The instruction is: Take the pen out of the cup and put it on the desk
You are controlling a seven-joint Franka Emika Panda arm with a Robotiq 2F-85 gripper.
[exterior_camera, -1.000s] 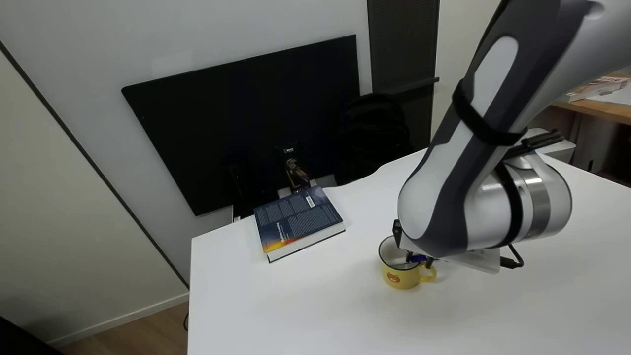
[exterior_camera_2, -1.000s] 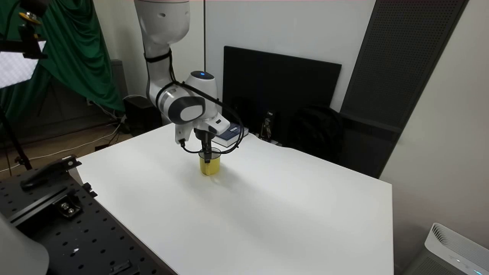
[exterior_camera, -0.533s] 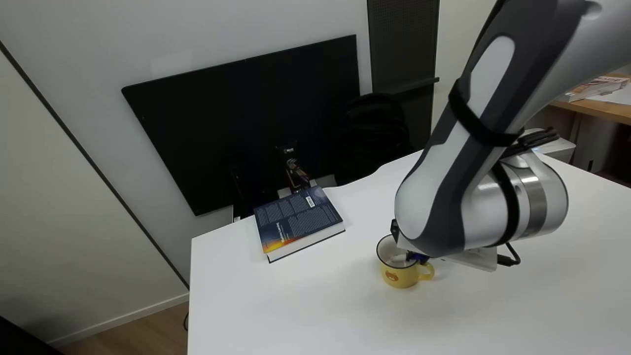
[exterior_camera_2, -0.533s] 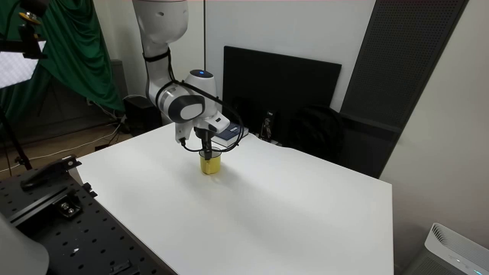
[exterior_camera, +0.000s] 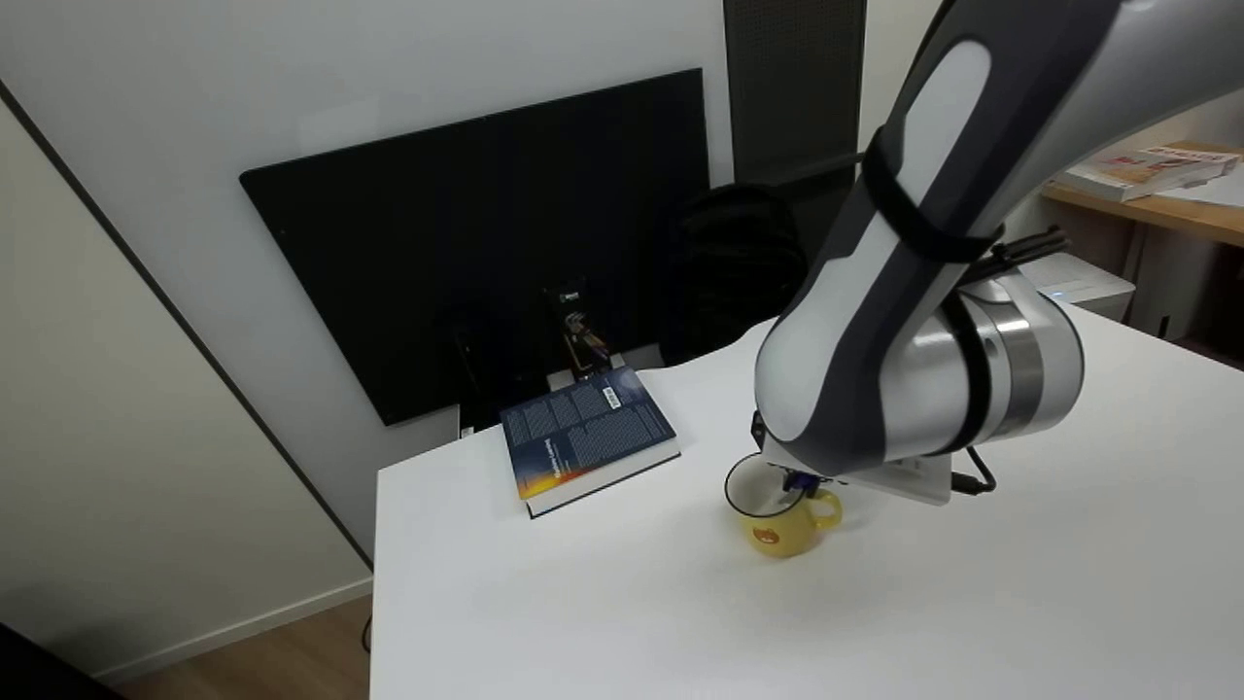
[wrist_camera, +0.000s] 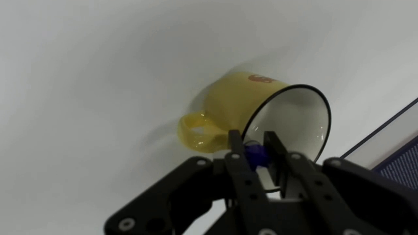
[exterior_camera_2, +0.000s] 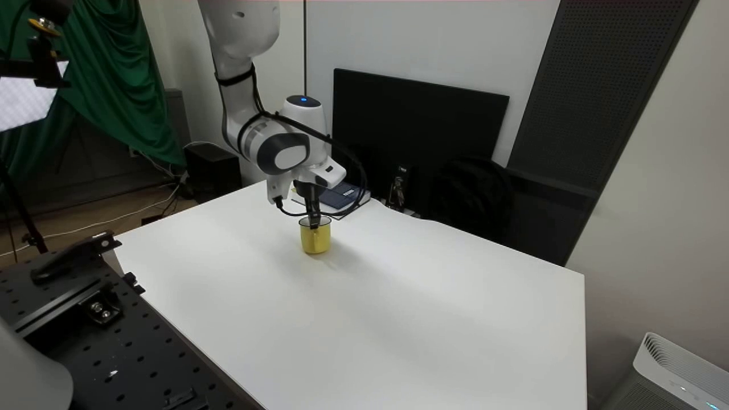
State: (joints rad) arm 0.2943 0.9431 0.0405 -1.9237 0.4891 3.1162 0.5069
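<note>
The yellow cup [exterior_camera: 785,538] is on the desk [exterior_camera: 583,612], its rim leaning slightly away from the handle in an exterior view. The cup shows also in an exterior view [exterior_camera_2: 315,240] and the wrist view [wrist_camera: 238,94], with its white inside open to the camera. My gripper [exterior_camera_2: 314,226] is at the rim on the handle side. In the wrist view its fingers [wrist_camera: 252,140] are close together on the blue-purple pen [wrist_camera: 257,156]. The pen shows as a small blue patch by the rim [exterior_camera: 801,482]; the fingers hide its rest. Whether the cup's base fully touches the desk is unclear.
A blue-covered book [exterior_camera: 588,437] lies near the desk's back edge, and its corner shows in the wrist view [wrist_camera: 400,163]. A black screen panel [exterior_camera: 486,233] stands behind the desk. A cable [exterior_camera_2: 356,171] loops beside the wrist.
The gripper has risen a little and shifted toward the book. The cup has moved the same way and leans slightly more. The pen stays between the fingers.
</note>
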